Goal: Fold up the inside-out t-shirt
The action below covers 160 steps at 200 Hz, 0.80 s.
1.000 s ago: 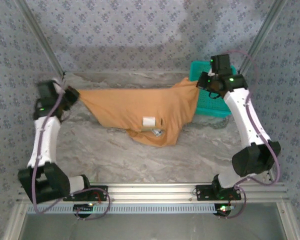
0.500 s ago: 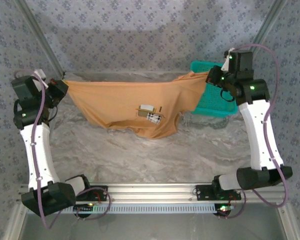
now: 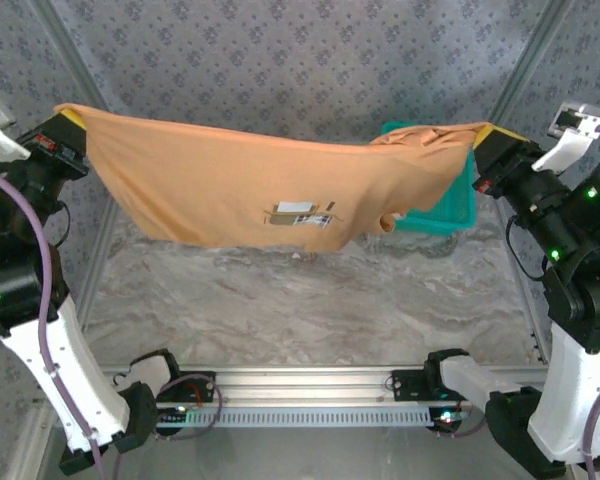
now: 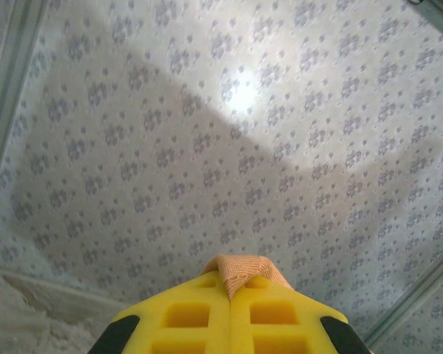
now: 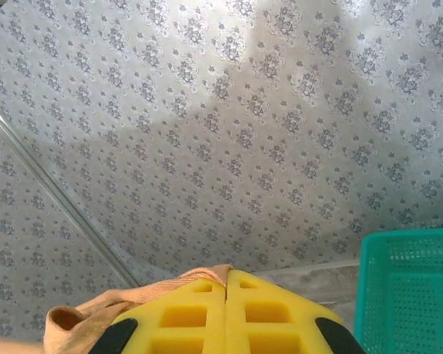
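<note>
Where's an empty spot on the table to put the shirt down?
The marbled table lies bare from the near metal rail to under the hanging t-shirt. It's crowded far right, where the teal basket sits.

walls (image 3: 280,60): grey floral print | tabletop (image 3: 310,310): grey marbled | frame posts (image 3: 62,40): metal | glare (image 4: 240,92): on wall

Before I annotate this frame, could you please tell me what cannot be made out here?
- Top view: the print on the label of the t-shirt is too small to read.
- Top view: the hanging t-shirt hides part of the basket.
- Left wrist view: the bottom edge cuts off the t-shirt below the left end effector.
- Right wrist view: likewise at the right end effector.
</note>
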{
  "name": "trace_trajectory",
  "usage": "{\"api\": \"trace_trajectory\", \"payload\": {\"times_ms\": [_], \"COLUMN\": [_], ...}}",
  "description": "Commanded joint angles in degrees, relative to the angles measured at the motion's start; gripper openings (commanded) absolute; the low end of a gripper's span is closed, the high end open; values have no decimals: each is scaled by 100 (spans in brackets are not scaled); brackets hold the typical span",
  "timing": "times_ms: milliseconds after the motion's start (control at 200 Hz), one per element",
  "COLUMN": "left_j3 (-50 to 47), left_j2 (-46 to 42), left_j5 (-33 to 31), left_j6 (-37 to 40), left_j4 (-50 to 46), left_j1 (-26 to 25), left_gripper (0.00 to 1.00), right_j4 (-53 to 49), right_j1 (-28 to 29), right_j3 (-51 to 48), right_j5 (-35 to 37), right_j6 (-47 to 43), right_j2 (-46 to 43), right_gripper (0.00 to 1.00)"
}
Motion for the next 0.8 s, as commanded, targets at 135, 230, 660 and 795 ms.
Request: {"api": "trace_trajectory", "payload": {"times_ms": [135, 230, 660, 795], "left_j3": [-1603, -2468, -1915, -2636], "left_j2": [692, 1345, 4320, 3715], "left_j5": [470, 521, -1162, -1395], "left_j6": [-41, -142, 300, 342], "left_j4": [631, 1034, 827, 836], "left_j1": [38, -58, -678, -1210], "left_gripper": [0, 1, 43, 47], "right_j4": [682, 993, -877, -1058], "right_j1": [-23, 133, 794, 989], "right_j3": [-863, -1139, 2391, 1987], "right_j5": [-92, -20, 324, 589], "right_j6": [108, 151, 120, 9], "right_j2": [995, 1667, 6137, 5904], "right_gripper": [0, 0, 46, 53]}}
